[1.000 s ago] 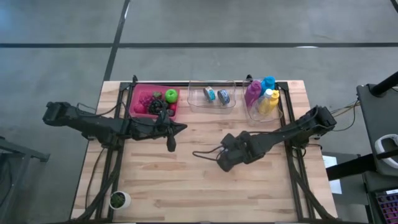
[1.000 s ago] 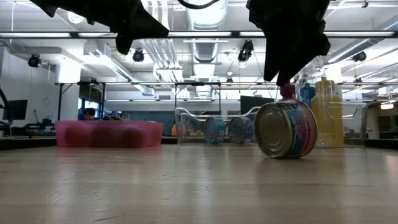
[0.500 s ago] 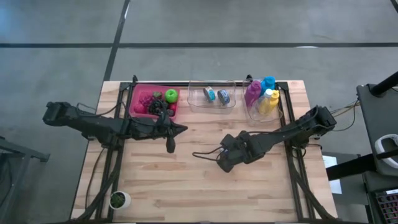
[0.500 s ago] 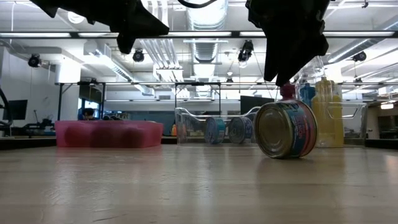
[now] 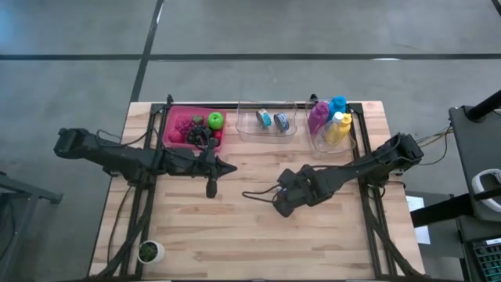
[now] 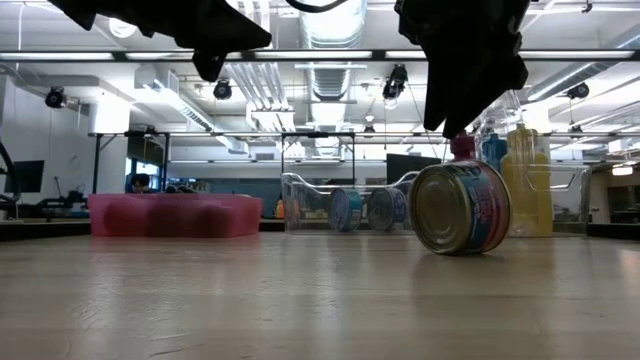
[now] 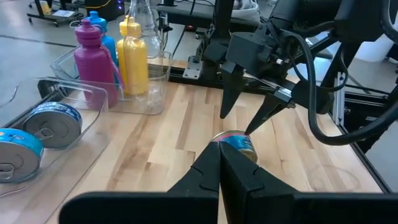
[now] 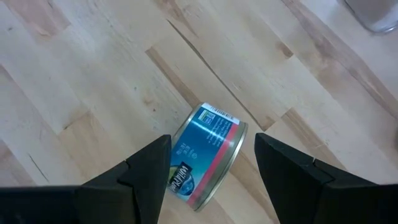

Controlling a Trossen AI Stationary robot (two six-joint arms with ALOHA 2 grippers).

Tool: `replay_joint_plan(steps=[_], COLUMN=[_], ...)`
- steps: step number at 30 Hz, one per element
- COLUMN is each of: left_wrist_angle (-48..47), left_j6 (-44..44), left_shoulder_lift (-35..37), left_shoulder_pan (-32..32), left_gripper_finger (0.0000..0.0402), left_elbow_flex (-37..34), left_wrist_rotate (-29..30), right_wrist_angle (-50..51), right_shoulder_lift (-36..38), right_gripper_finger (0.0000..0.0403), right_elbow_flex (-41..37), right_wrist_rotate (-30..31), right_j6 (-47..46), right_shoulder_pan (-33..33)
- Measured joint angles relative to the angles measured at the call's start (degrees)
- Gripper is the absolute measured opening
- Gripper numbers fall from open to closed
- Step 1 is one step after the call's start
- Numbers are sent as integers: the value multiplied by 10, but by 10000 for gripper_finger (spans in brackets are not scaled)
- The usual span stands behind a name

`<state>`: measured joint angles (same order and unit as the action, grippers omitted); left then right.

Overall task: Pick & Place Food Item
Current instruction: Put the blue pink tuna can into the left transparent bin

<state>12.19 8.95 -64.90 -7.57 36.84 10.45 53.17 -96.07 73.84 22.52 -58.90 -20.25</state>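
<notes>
A blue-and-red food can (image 8: pixel 204 157) lies on its curved side on the wooden table (image 5: pixel 235 235), right of centre, also seen in the low view (image 6: pixel 460 207). My right gripper (image 8: pixel 212 138) hangs just above it, open and slanting down, one finger on each side of the can without touching it. From above, the right gripper (image 5: pixel 280 207) hides the can. My left gripper (image 7: pixel 217 148) is shut and empty, raised above the table left of centre (image 5: pixel 233 167), pointing toward the can.
Along the far edge stand a pink bin of fruit (image 5: pixel 192 129), a clear bin with two cans (image 5: pixel 268 120) and a clear bin of coloured bottles (image 5: pixel 330 121). A small white cup (image 5: pixel 149 252) sits at the near left corner. Bare wood lies in front of both arms.
My left gripper has turned a little at the wrist, staying in place and shut. The right gripper and the can have kept still.
</notes>
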Motion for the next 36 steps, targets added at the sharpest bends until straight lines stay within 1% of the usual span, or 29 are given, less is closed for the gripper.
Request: replay_joint_plan(steps=[12,16,20,32,36], left_wrist_angle=[0,0,0,0,0], left_j6=[0,0,0,0,0], left_shoulder_lift=[0,0,0,0,0], left_shoulder_pan=[0,0,0,0,0], left_gripper_finger=[3,3,3,3,3], left_elbow_flex=[0,0,-1,-1,-1], left_wrist_rotate=[0,0,0,0,0], right_wrist_angle=[-4,-17,-28,-28,-28], right_shoulder_lift=[0,0,-1,-1,-1], right_gripper_finger=[228,228,228,228,238], right_elbow_flex=[0,0,0,0,0], right_wrist_rotate=[0,0,0,2,2], right_j6=[0,22,25,42,51], right_shoulder_pan=[0,0,0,2,2])
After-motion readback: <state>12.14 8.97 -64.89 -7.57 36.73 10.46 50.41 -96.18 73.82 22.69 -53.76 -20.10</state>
